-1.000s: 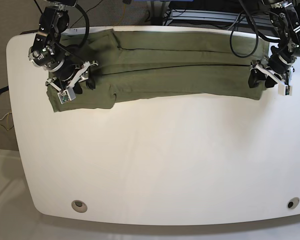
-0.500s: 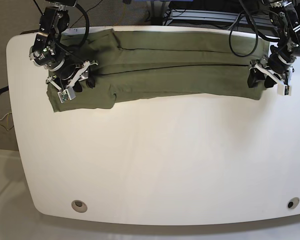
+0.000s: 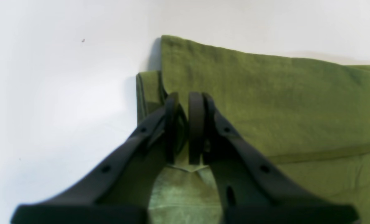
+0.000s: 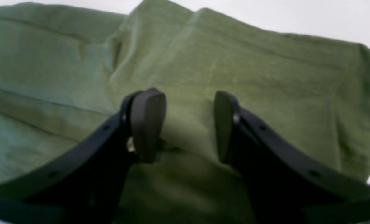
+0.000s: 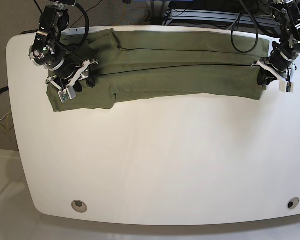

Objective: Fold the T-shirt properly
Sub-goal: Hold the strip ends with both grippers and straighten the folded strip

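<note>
**Mia:** What is on the far left of the white table (image 5: 155, 165)?

**Tom:** The right gripper (image 5: 81, 79). It hovers over the sleeve end of the T-shirt (image 5: 180, 67). Its two black fingers (image 4: 147, 124) are apart, with a wide gap. Green cloth lies below them, but the fingers are not pressed on it.

**Mia:** Where is the T-shirt?

**Tom:** It lies along the back edge of the table, stretched in a long band from the left side to the right side. It is folded over itself, so you see long lines running across it. On the left, one flap hangs lower than the rest.

**Mia:** What is in the middle?

**Tom:** Just the long green band at the back, and bare white table in front of it. Two little round holes are near the front edge.

**Mia:** And on the right?

**Tom:** The left gripper (image 5: 263, 76). It is at the other end of the shirt, right at the corner. In the wrist view its fingers (image 3: 196, 124) are nearly together, with only a thin slit. A bit of green cloth edge shows through that slit.
</note>
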Motion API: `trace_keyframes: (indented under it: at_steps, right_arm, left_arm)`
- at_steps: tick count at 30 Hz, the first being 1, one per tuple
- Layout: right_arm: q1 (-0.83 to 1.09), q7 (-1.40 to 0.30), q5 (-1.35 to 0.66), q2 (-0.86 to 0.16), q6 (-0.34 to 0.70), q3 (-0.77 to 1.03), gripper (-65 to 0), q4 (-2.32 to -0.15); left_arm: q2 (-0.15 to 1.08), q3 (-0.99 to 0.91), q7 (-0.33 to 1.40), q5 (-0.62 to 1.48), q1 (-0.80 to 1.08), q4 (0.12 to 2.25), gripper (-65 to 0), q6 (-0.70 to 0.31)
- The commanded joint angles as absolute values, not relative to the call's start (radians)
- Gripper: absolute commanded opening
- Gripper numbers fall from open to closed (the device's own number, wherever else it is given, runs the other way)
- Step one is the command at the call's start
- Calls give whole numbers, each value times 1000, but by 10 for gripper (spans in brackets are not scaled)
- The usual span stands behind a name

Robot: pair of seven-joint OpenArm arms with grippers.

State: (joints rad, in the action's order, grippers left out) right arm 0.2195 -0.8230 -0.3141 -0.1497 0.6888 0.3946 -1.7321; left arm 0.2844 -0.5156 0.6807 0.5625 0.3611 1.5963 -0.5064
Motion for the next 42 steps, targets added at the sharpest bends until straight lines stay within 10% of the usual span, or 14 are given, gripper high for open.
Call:
trace_keyframes:
  at_steps: [1, 5, 15, 25, 42]
  right_arm:
    - [209, -802, -329, -156, 698, 399, -370, -1747]
    - [215, -810, -325, -158, 698, 395, -371, -1739]
    - [213, -802, -329, -160, 698, 394, -367, -1743]
    - [216, -810, -326, -160, 697, 393, -359, -1739]
    - [217, -813, -327, -159, 698, 392, -337, -1741]
  left_arm:
    - [305, -521, 660, 580, 372, 1635, -520, -512]
    - [271, -530, 721, 584, 353, 1658, -463, -553]
    - [217, -627, 803, 600, 349, 1705, -638, -562]
    - [237, -608, 770, 601, 379, 1713, -440, -553]
    - [258, -614, 773, 599, 381, 1670, -400, -538]
